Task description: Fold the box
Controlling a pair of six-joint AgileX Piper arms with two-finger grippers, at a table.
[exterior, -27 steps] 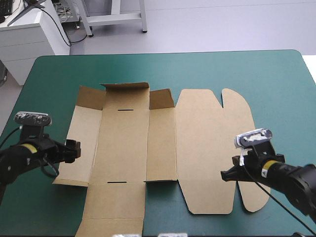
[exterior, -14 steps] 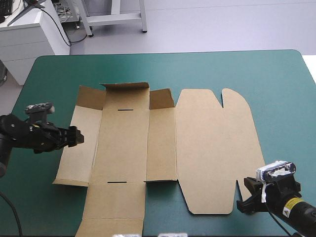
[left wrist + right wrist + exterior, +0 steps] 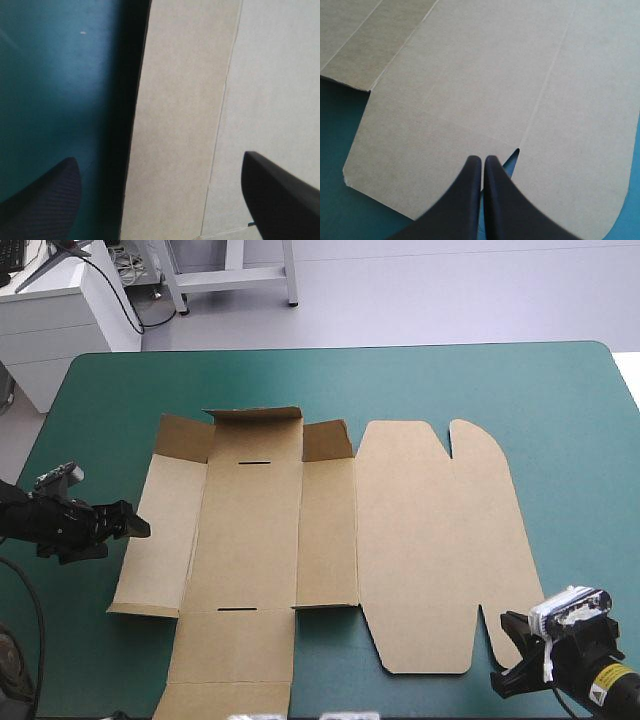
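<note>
The brown box [image 3: 400,540] lies as a flat cut sheet in the middle of the teal-green table, with its far flaps [image 3: 252,416] tilted up a little. My left gripper [image 3: 135,525] hovers at the outer edge of the box's left panel [image 3: 160,530]. In the left wrist view this gripper [image 3: 160,160] is open, and the panel's edge [image 3: 175,125] runs between the fingers, casting a dark shadow. My right gripper [image 3: 508,625] is off the lid's near right corner. In the right wrist view it [image 3: 483,159] is shut, its tip just short of the notch [image 3: 515,152] in the lid [image 3: 485,75].
Bare teal-green cover [image 3: 560,400] surrounds the sheet on the far and right sides. The box's near flap [image 3: 230,660] reaches almost to the table's near edge. A white cabinet [image 3: 50,320] stands beyond the far left corner.
The left gripper has come down at the left panel's outer edge. The right gripper moved from over the lid down to the near right corner and is still moving there.
</note>
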